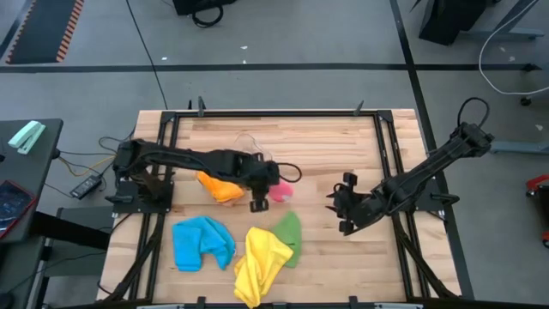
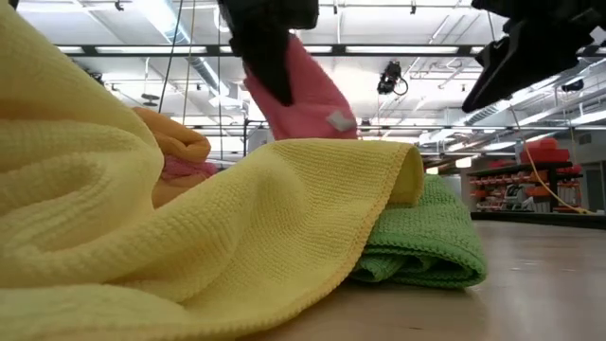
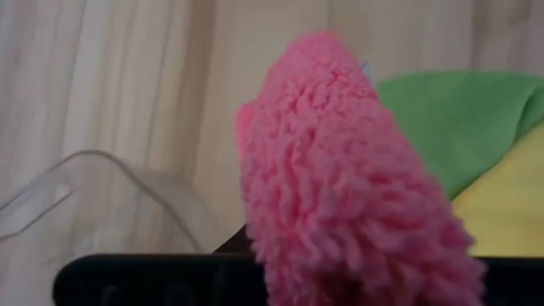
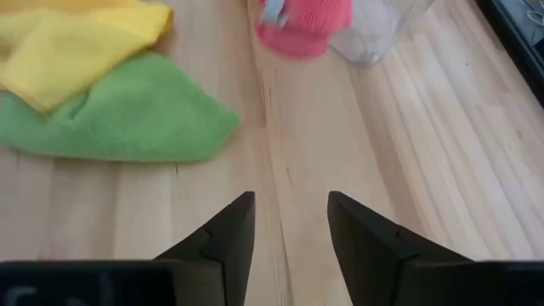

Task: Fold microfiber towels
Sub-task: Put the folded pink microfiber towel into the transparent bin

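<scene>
Left gripper is clamped on the pink towel, lifting it clear of the table mid-table, likely so it hangs free for folding. Right gripper hovers nearby, jaws apart and empty, facing it. Orange, blue, yellow and green towels lie waiting.

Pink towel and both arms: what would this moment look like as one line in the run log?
left gripper: shut on pink towel, lifted | right gripper: open, empty, over bare table | yellow towel: overlapping green towel
</scene>
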### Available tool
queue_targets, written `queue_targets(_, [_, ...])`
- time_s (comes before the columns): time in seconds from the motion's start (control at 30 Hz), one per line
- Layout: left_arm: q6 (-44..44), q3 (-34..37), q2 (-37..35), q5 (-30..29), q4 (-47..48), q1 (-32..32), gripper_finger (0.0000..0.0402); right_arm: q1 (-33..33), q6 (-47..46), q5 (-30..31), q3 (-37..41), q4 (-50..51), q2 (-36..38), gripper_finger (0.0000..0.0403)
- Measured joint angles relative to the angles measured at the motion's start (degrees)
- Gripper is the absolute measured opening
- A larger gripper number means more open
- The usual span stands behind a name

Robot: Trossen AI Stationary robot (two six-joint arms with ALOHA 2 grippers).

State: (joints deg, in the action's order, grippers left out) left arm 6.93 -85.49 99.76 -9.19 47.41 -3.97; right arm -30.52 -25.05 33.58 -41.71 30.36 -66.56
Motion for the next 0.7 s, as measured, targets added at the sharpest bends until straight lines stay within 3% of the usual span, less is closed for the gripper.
queue_targets(0.33, [1.5, -0.1, -6.4, -0.5, 13.7, 8.8, 0.0024, 0.0, 0.0, 1.6, 0.0, -3.0, -2.4, 0.0156])
queue_targets(0.7, [5.9, -0.1, -9.2, -14.9, 25.8, 16.8, 0.0019, 1.3, 1.2, 3.3, 0.0, -3.8, -2.4, 0.0156])
